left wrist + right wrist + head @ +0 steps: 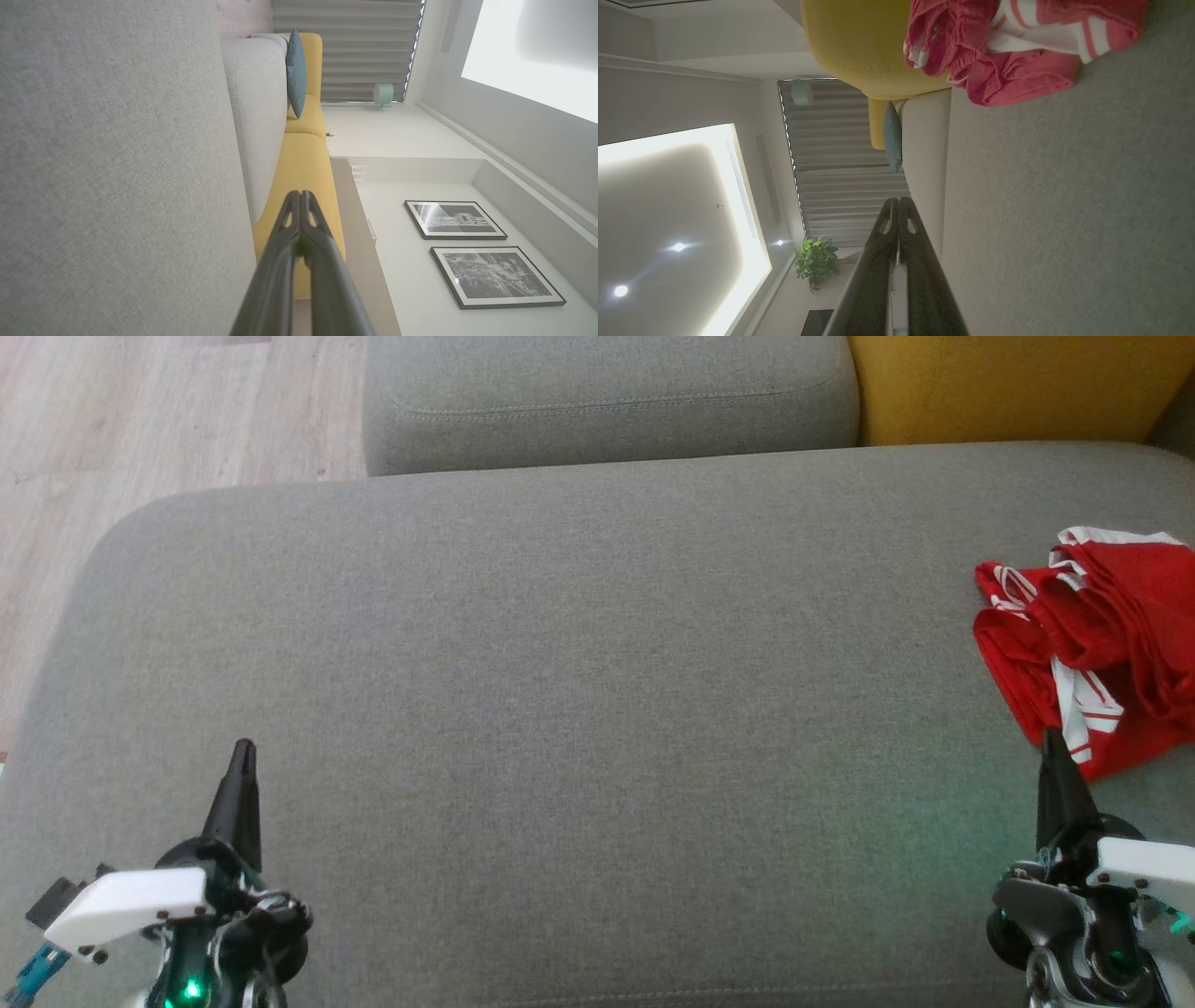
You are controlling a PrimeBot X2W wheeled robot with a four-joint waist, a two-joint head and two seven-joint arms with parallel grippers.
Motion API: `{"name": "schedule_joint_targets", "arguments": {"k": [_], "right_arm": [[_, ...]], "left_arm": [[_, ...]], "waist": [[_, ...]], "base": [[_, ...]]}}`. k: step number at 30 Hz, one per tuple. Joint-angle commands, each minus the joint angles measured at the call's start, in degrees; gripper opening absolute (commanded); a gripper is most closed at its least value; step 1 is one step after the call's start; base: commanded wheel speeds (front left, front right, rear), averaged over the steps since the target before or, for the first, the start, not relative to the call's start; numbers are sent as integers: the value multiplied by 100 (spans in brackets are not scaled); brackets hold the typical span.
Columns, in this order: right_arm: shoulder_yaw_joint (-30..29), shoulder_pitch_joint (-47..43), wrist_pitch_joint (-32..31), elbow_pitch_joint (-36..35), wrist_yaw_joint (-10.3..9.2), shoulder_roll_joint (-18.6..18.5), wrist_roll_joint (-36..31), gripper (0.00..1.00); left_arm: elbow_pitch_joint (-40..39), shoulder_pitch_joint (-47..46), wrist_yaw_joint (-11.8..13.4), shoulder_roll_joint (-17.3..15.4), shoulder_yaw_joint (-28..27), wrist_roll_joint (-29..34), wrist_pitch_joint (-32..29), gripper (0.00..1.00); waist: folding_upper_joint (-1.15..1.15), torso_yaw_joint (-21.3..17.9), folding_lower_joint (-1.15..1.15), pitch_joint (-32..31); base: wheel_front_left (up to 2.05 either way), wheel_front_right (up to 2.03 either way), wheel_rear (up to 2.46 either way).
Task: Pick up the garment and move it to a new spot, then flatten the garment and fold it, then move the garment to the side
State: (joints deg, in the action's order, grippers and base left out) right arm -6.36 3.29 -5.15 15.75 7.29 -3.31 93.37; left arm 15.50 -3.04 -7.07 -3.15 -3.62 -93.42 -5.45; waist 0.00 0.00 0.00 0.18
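Grey sofa cushion [597, 709] spreads wide across the head view. Left gripper [245, 751] hovers over its near left corner, two dark fingers pressed tightly together, holding nothing. Right gripper [1053, 747] is at the near right, its fingers likewise clenched and empty. Just beyond that right tip lies the garment [1111, 635], red with white stripes, crumpled in a heap at the cushion's right edge. Farther back are a second grey cushion [607, 401], a yellow cushion [1008, 383] and pale wood floor [140, 448] at the left.
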Motion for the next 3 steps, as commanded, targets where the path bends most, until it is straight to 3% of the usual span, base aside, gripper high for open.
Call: {"name": "schedule_joint_targets", "arguments": {"k": [1,3], "right_arm": [[87,279,-51,-178,20,-32,-35,0],[84,280,-53,-178,20,-30,-37,0]], "left_arm": [[-148,-307,-42,-37,-204,55,-34,0],[-148,-307,-42,-35,-207,57,-36,0]], "waist": [[0,0,0,0],[0,0,0,0]], "base": [[0,0,0],[0,0,0]]}}
